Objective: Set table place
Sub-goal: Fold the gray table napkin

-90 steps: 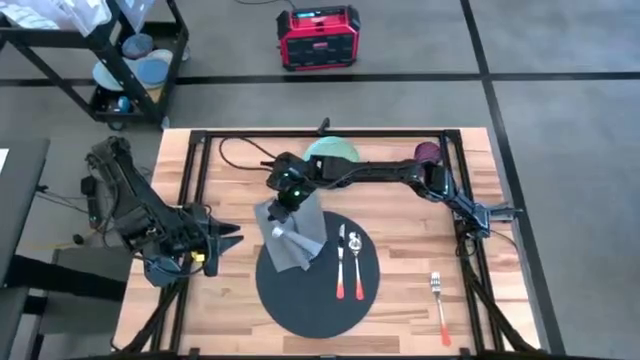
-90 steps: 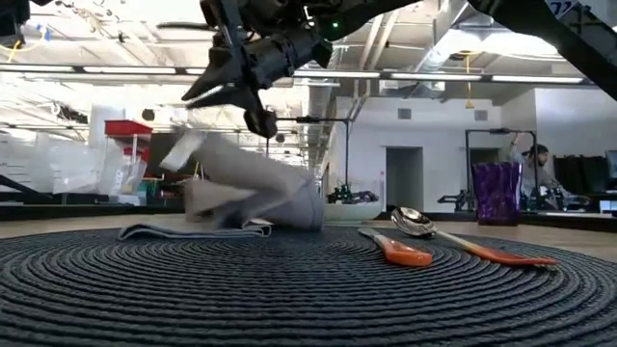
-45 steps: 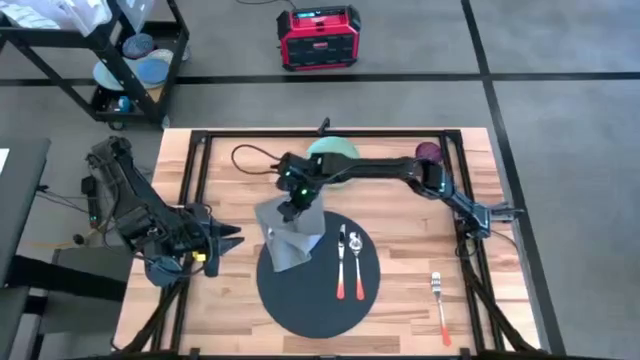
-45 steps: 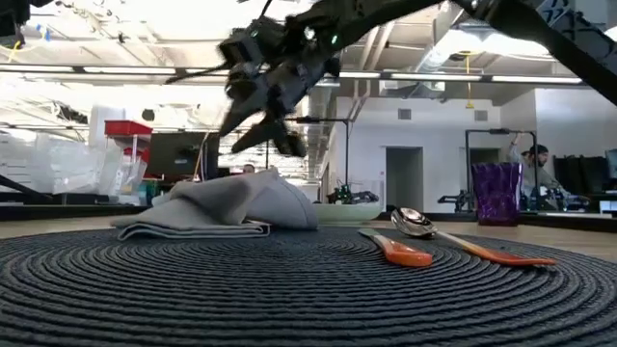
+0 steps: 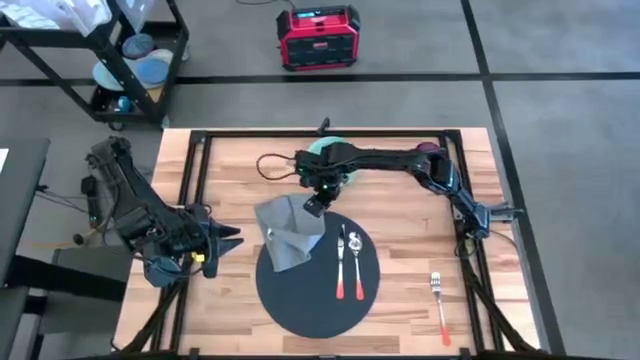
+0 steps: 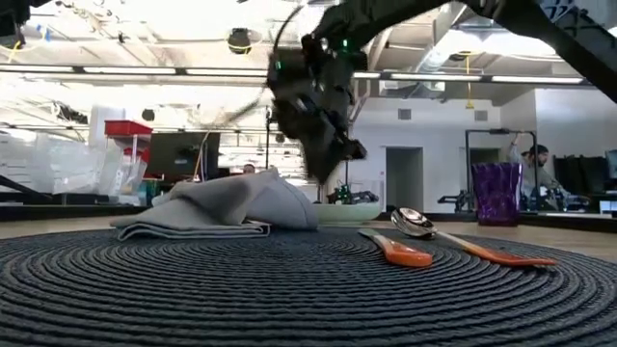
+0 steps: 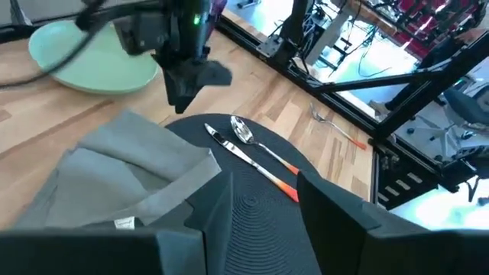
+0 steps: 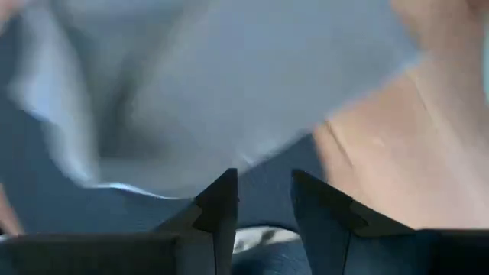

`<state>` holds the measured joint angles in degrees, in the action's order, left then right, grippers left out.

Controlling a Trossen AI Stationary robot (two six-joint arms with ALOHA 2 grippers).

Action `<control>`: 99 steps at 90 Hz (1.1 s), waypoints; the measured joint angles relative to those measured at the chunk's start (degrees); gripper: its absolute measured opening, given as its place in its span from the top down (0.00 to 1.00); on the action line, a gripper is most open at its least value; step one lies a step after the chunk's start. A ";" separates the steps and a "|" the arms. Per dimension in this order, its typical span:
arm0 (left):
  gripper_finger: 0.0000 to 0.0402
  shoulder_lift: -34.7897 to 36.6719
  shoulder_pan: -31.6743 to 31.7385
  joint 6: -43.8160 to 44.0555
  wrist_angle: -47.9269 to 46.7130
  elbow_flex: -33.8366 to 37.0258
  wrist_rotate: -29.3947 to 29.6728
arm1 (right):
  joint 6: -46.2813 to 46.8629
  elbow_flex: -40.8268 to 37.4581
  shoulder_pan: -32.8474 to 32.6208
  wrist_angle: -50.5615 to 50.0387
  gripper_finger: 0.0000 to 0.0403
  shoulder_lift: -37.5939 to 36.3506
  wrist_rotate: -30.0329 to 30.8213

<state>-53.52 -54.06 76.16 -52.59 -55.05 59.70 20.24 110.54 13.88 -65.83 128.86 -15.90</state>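
Withdrawn from the grey napkin (image 5: 289,233) since half a second ago, the right gripper (image 5: 314,205) is being held above the surface (image 5: 410,215) beside the placemat's (image 5: 318,292) far edge, jaws released and empty, seen from above. The left gripper (image 5: 226,243) is being kept parked near the left edge, jaws apart. At table height, the crumpled napkin (image 6: 227,207) is being shown lying on the placemat (image 6: 289,289), beside a spoon (image 6: 463,241).
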 joint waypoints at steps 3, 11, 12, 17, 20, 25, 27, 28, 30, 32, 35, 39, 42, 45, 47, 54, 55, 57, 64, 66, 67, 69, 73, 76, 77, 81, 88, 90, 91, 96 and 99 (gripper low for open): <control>0.68 0.00 0.00 0.00 0.04 0.00 0.04 | -0.25 -0.86 0.32 -0.95 0.73 0.00 0.13; 0.68 0.00 0.00 -0.03 0.02 0.00 0.01 | -0.42 -2.85 1.00 0.14 0.73 -0.09 -0.67; 0.68 0.00 0.00 -0.02 0.01 0.00 0.00 | -0.40 -3.06 1.03 0.26 0.73 -0.09 -0.77; 0.68 0.00 0.00 -0.04 0.01 0.00 0.02 | -0.31 -3.80 1.06 1.33 0.73 -0.04 -1.47; 0.68 0.00 0.00 -0.03 0.00 0.00 0.02 | 0.21 -4.12 1.04 2.84 0.73 -0.02 -2.61; 0.68 0.00 0.00 -0.04 -0.01 0.00 0.02 | 1.20 -4.31 0.95 5.25 0.73 -0.02 -4.67; 0.68 0.00 0.00 -0.03 -0.01 0.00 0.02 | 1.50 -4.33 0.94 6.08 0.73 -0.03 -5.25; 0.68 0.00 0.00 -0.03 -0.01 0.00 0.02 | 1.60 -4.33 0.93 6.39 0.73 -0.05 -5.42; 0.68 0.00 0.00 -0.04 -0.04 0.00 0.02 | 1.58 -4.33 0.88 6.88 0.73 -0.08 -5.60; 0.68 0.00 0.00 -0.04 -0.10 0.00 0.02 | 1.60 -4.33 0.85 7.20 0.73 -0.09 -5.72; 0.68 0.00 -0.02 -0.04 -0.23 0.00 0.02 | 1.72 -4.36 0.82 7.65 0.73 -0.09 -5.75; 0.68 0.00 -0.02 -0.04 -0.25 0.00 0.02 | 2.16 -4.40 1.01 8.11 0.73 -0.07 -5.68; 0.68 0.00 -0.02 -0.03 -0.25 0.00 0.02 | 2.25 -4.40 1.21 8.58 0.73 -0.07 -5.60; 0.68 0.00 -0.02 -0.04 -0.25 0.00 0.02 | 2.26 -4.40 1.47 9.12 0.73 -0.07 -5.57; 0.68 0.00 -0.02 -0.04 -0.25 0.00 0.02 | 2.28 -4.40 1.70 9.49 0.73 -0.07 -5.53; 0.68 0.00 -0.02 -0.04 -0.25 0.00 0.02 | 3.32 -4.41 2.46 10.21 0.73 -0.07 -5.40; 0.68 0.00 -0.02 -0.04 -0.24 0.00 0.02 | 3.57 -4.43 2.54 10.29 0.73 -0.07 -5.42; 0.68 0.00 -0.02 -0.04 -0.24 0.00 0.02 | 3.74 -4.57 2.77 10.75 0.73 -0.07 -5.45; 0.68 0.00 -0.02 0.00 -0.23 0.00 0.02 | 4.51 -5.20 3.18 12.57 0.73 -0.07 -6.17; 0.68 0.00 -0.02 0.00 -0.25 0.00 0.02 | 4.72 -5.35 3.26 12.73 0.73 -0.07 -6.48; 0.68 0.00 -0.02 0.00 -0.25 0.00 0.02 | 4.80 -5.42 3.28 12.77 0.73 -0.07 -6.63; 0.68 0.00 -0.02 0.02 -0.25 0.00 0.02 | 4.86 -5.62 3.31 12.94 0.73 -0.07 -6.99; 0.68 0.00 -0.02 0.02 -0.23 0.00 0.02 | 4.89 -6.13 3.25 13.39 0.73 -0.07 -7.76; 0.68 0.00 -0.02 0.05 -0.23 0.00 0.02 | 4.97 -6.68 3.11 13.94 0.72 -0.07 -8.04; 0.68 0.00 -0.02 0.07 -0.23 0.00 0.02 | 4.99 -6.88 3.06 14.20 0.72 -0.07 -8.07; 0.68 0.00 -0.02 0.07 -0.23 0.00 0.02 | 5.27 -7.44 2.88 14.59 0.71 -0.07 -8.09; 0.68 0.00 -0.02 0.10 -0.23 0.00 0.02 | 5.26 -8.32 2.49 15.38 0.69 -0.07 -8.12; 0.68 0.00 -0.02 0.09 -0.23 0.00 0.02 | 5.28 -8.60 2.44 15.80 0.68 -0.07 -8.15; 0.68 0.00 -0.02 0.09 -0.23 0.00 0.02 | 5.27 -8.69 2.41 15.88 0.67 -0.07 -8.18; 0.68 0.00 -0.02 -0.02 -0.25 0.00 0.00 | 5.28 -9.21 2.38 15.83 0.65 -0.07 -8.16; 0.68 0.00 -0.02 0.00 -0.25 0.00 0.02 | 5.28 -9.63 2.44 15.83 0.64 -0.07 -8.18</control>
<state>-53.52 -54.08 76.16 -52.84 -55.05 59.72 25.52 100.91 16.32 -50.00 128.79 -24.08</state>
